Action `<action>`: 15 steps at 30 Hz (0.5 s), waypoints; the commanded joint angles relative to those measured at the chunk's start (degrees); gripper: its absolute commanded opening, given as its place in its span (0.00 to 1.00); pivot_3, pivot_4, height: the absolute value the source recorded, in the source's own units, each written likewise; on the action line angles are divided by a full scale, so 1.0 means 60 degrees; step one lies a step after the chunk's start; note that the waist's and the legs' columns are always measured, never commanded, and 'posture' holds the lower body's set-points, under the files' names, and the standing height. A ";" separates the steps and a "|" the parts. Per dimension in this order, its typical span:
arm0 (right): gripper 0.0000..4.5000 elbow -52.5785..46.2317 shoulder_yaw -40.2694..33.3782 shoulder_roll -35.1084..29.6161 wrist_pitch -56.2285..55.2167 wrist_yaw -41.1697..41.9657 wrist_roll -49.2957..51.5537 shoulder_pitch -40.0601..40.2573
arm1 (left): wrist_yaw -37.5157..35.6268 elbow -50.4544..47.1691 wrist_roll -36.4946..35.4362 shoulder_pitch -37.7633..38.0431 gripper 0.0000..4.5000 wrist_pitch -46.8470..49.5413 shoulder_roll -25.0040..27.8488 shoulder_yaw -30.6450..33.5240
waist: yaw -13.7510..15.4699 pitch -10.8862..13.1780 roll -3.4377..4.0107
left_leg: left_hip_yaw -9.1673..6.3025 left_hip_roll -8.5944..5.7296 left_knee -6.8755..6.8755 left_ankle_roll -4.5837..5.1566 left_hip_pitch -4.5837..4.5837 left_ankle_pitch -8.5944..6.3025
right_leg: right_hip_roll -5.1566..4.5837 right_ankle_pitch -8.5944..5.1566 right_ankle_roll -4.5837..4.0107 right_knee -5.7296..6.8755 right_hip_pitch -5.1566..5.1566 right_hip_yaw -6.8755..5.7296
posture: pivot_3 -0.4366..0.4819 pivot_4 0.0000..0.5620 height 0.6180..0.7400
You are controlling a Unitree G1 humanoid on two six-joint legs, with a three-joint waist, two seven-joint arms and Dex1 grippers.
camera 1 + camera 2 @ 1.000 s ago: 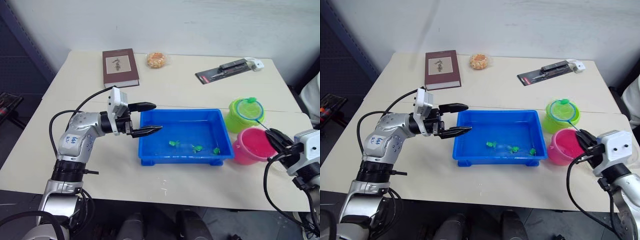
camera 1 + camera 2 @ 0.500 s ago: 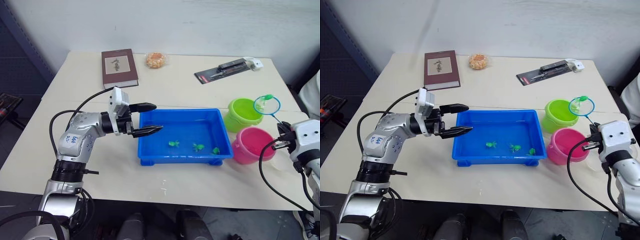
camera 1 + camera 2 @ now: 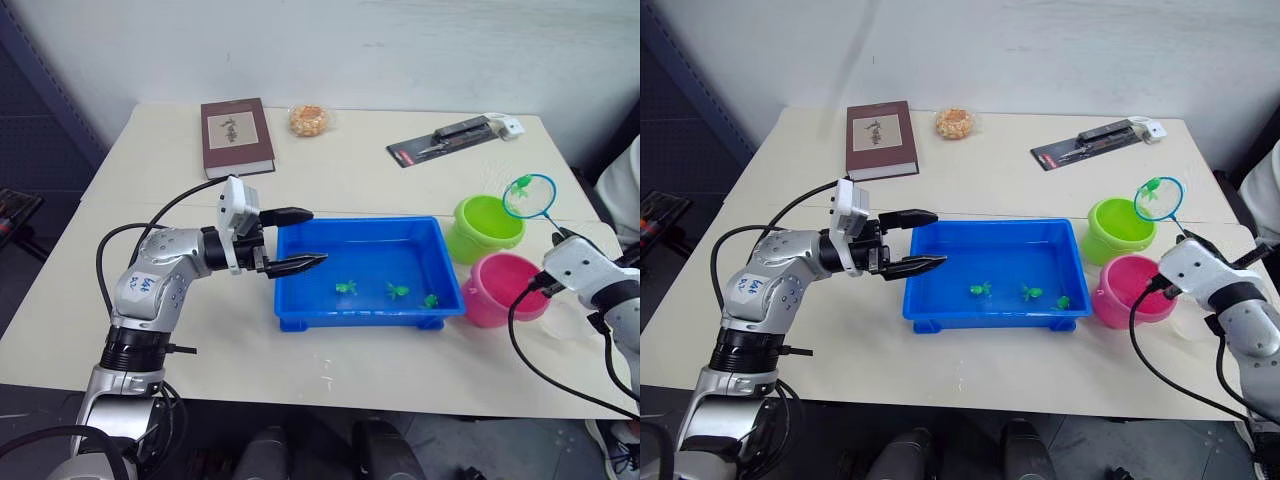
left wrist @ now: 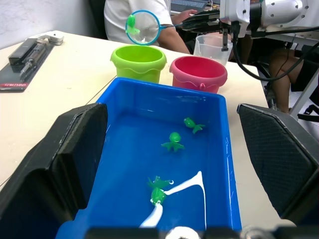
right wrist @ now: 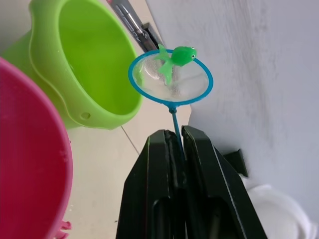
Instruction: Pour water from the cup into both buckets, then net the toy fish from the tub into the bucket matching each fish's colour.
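Note:
The blue tub [image 3: 365, 222] sits mid-table with three green toy fish [image 3: 396, 291] in it. To its right stand the lime green bucket [image 3: 485, 228] and the pink bucket [image 3: 503, 290]. My right gripper [image 5: 172, 137] is shut on the thin handle of the net [image 3: 529, 196]. The blue hoop hangs in the air by the green bucket's far right rim, with one green fish [image 5: 177, 57] on its mesh. The clear cup [image 4: 214, 47] stands beside the pink bucket. My left gripper [image 3: 316, 235] is open, its fingers over the tub's left rim.
At the table's far side lie a brown book [image 3: 237, 135], an orange snack packet [image 3: 309, 120] and a black packaged tool [image 3: 455, 138]. A person in white [image 4: 134, 10] sits close by the table's right end.
My right gripper has moved the net, fish still in it, from on top of the green bucket to a spot beside its far right rim. The left arm has stayed put.

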 commanded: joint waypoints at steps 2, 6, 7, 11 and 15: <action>0.00 -0.0033 -0.0041 -0.0475 -0.0477 -0.0449 -0.1061 0.0314 | 0.0041 -0.0402 -0.0251 0.0010 0.99 -0.0013 0.0018 0.0211 | 0.0001 0.0000 0.0000 | 0.0000 0.0000 0.0000 0.0000 0.0000 0.0000 | 0.0000 0.0000 0.0000 -0.0001 0.0000 0.0000 | 0.48 0.27 1.00; 0.00 -0.0022 0.0022 -0.0873 -0.1084 -0.0945 -0.2002 0.0478 | 0.0058 -0.0371 -0.0256 0.0000 0.99 -0.0043 -0.0003 0.0216 | 0.0000 0.0000 0.0000 | 0.0009 -0.0001 0.0002 0.0000 0.0002 0.0000 | 0.0000 0.0000 0.0000 0.0002 -0.0001 0.0000 | 0.48 0.27 1.00; 0.00 -0.0021 0.0022 -0.0975 -0.1301 -0.1121 -0.2229 0.0529 | 0.0062 -0.0381 -0.0259 0.0007 0.99 -0.0050 -0.0011 0.0217 | -0.0007 0.0000 0.0000 | 0.0010 -0.0001 0.0002 0.0000 0.0004 0.0000 | 0.0001 0.0000 0.0000 0.0002 -0.0001 -0.0001 | 0.48 0.27 1.00; 0.00 0.0162 0.0037 -0.1188 -0.1574 -0.1372 -0.2718 0.0650 | 0.0076 -0.0392 -0.0265 0.0008 0.99 -0.0064 -0.0048 0.0211 | -0.0015 0.0000 0.0000 | 0.0016 0.0003 0.0001 -0.0001 0.0007 0.0000 | 0.0005 0.0000 0.0000 0.0004 -0.0001 0.0004 | 0.48 0.27 1.00; 0.00 0.0293 -0.0039 -0.1217 -0.1589 -0.1539 -0.3015 0.0638 | 0.0078 -0.0350 -0.0261 -0.0015 0.99 -0.0090 -0.0075 0.0206 | -0.0011 0.0000 0.0000 | 0.0023 0.0001 0.0001 -0.0001 0.0009 0.0000 | 0.0004 0.0000 0.0000 0.0004 -0.0001 0.0007 | 0.48 0.27 1.00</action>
